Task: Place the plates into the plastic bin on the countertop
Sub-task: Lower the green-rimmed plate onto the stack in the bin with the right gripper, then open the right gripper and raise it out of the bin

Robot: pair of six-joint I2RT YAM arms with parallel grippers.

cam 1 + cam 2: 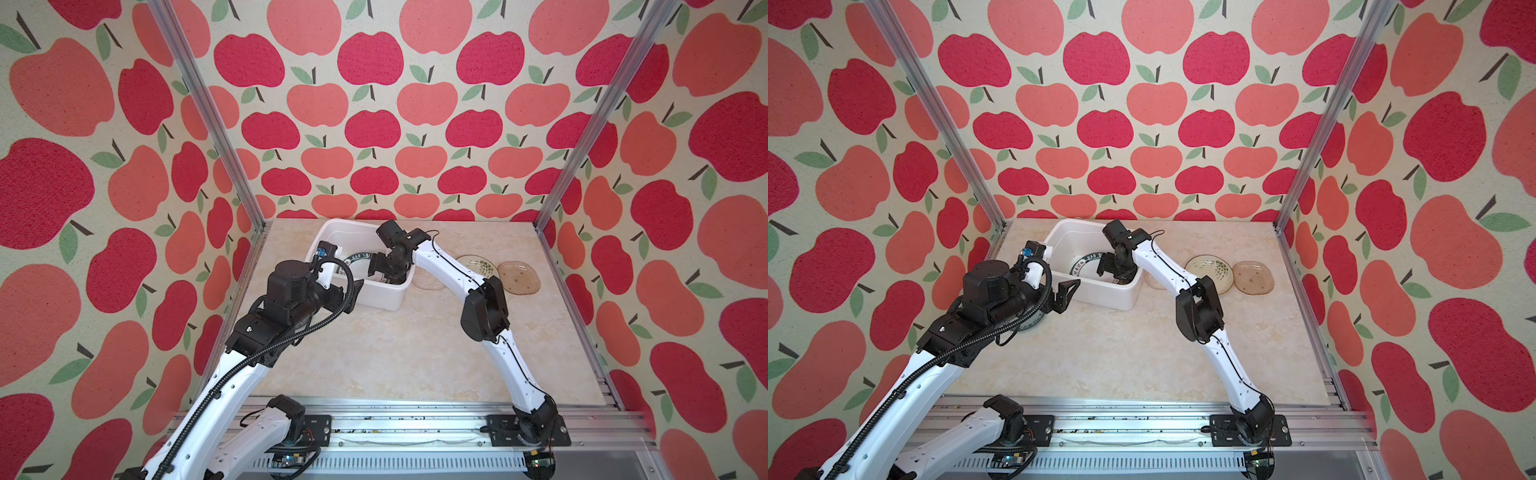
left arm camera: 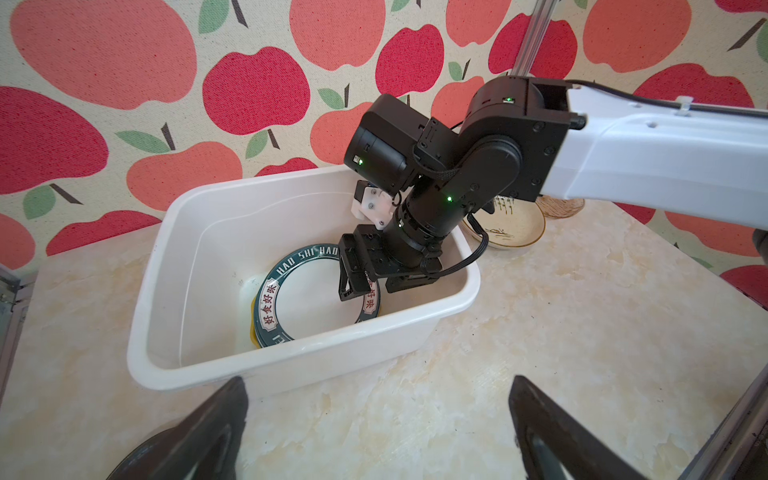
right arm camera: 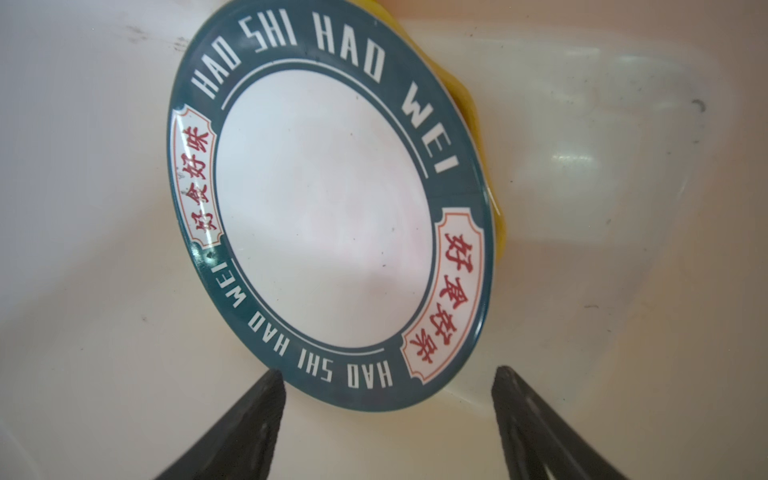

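The white plastic bin point(image 1: 332, 226) point(image 2: 291, 357) stands at the back left of the countertop point(image 1: 395, 353). Inside lies a white plate with a dark green lettered rim point(image 2: 303, 291) point(image 3: 324, 208), resting tilted on a yellow plate point(image 3: 469, 112). My right gripper point(image 3: 388, 372) point(image 2: 365, 291) reaches down into the bin, open, its fingers either side of the green rim's near edge without gripping it. My left gripper point(image 2: 378, 380) point(image 1: 1065, 295) hangs open over bare countertop just in front of the bin's near wall.
Right of the bin lie a clear glass plate point(image 1: 428, 280), a cream leaf-painted plate point(image 1: 478, 266) and a brown glass plate point(image 1: 519, 278). Another green-rimmed plate point(image 1: 1030, 326) sits under my left arm. Aluminium rails and apple-print walls enclose the countertop.
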